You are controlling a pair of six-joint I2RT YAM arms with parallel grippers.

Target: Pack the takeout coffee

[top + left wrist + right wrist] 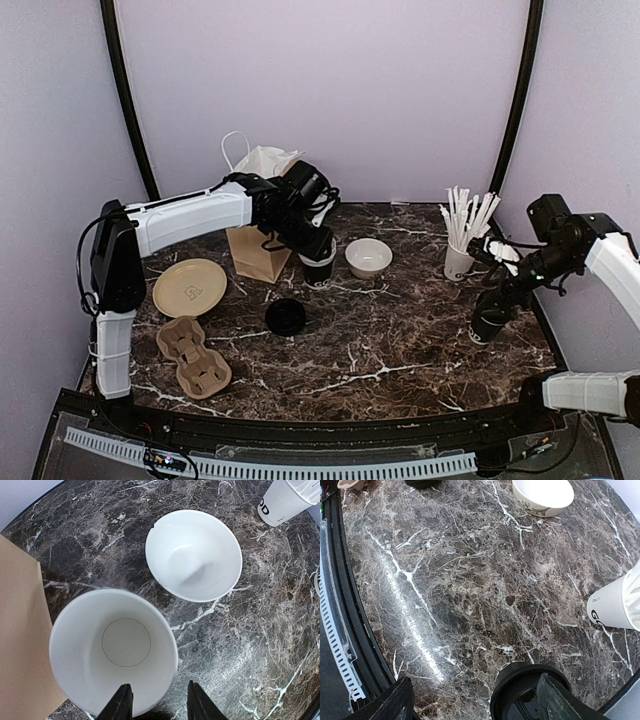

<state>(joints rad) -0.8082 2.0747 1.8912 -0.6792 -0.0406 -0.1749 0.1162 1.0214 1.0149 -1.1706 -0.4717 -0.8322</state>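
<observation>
An open black coffee cup [320,268] with a white inside stands beside the brown paper bag [258,250]. My left gripper [318,248] hovers right over it. In the left wrist view the cup [114,650] fills the lower left, and my open left gripper [160,702] straddles its near rim, one finger over the inside and one outside. A loose black dome lid [285,316] lies on the table. A lidded black cup [490,325] stands at the right. My right gripper [497,305] is wide open over it, with the lid [530,690] against the right finger.
A low white bowl [368,257] sits right of the open cup. A white cup of wrapped straws [459,262] stands at the back right. A tan plate [189,287] and a cardboard cup carrier [195,355] lie at the left on the marble table [400,350].
</observation>
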